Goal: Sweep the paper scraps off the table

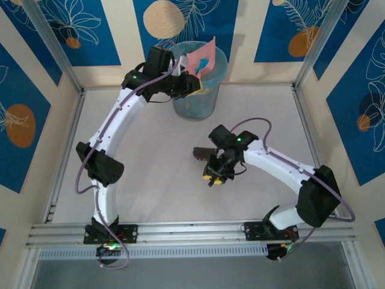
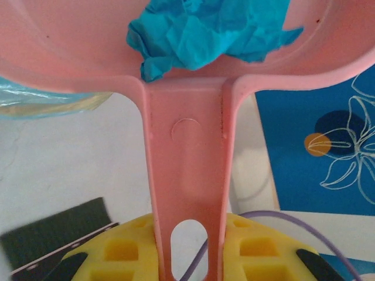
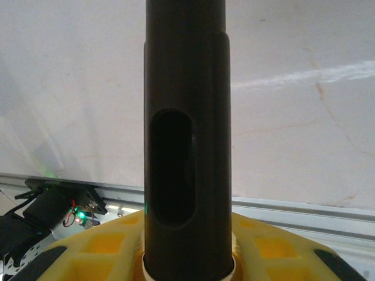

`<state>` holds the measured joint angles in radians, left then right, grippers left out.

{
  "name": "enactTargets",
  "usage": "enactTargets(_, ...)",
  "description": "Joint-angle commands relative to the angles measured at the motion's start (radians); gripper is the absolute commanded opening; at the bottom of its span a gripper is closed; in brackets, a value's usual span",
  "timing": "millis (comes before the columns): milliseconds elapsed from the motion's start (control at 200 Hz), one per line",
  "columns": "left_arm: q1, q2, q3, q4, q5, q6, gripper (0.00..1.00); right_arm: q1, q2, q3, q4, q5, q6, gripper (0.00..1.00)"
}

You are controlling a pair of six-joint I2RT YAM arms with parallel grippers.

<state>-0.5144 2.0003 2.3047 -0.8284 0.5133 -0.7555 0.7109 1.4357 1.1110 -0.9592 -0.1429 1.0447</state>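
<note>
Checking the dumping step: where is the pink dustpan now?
Top view: the pink dustpan is over the blue bin at the table's far middle, its handle in the left jaws.

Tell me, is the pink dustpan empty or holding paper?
Holding paper: a crumpled blue scrap lies in the dustpan, near its handle.
</note>
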Motion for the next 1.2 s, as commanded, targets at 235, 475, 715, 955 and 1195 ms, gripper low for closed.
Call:
enactTargets(235,0.043,0.017,-0.047,0.247,0.156,-0.223,0.00,0.050,0.079,0.090,-0.031,-0.007,-0.047,0.00)
enactTargets(475,0.081,-0.033,-0.261,0.533,0.194,-0.448,0.00,0.060,0.081,0.086,-0.028,-0.004,-0.045,0.00)
enactTargets(715,0.104,-0.034,-0.323,0.684,0.233,-0.549,0.00,0.067,0.082,0.081,-0.028,-0.004,-0.043,0.00)
enactTargets(955,0.121,-0.024,-0.376,0.826,0.254,-0.645,0.00,0.069,0.089,0.087,-0.028,-0.008,-0.045,0.00)
enactTargets(1195,0.135,-0.014,-0.436,1.046,0.269,-0.803,0.00,0.068,0.106,0.101,-0.032,-0.013,-0.051,0.00)
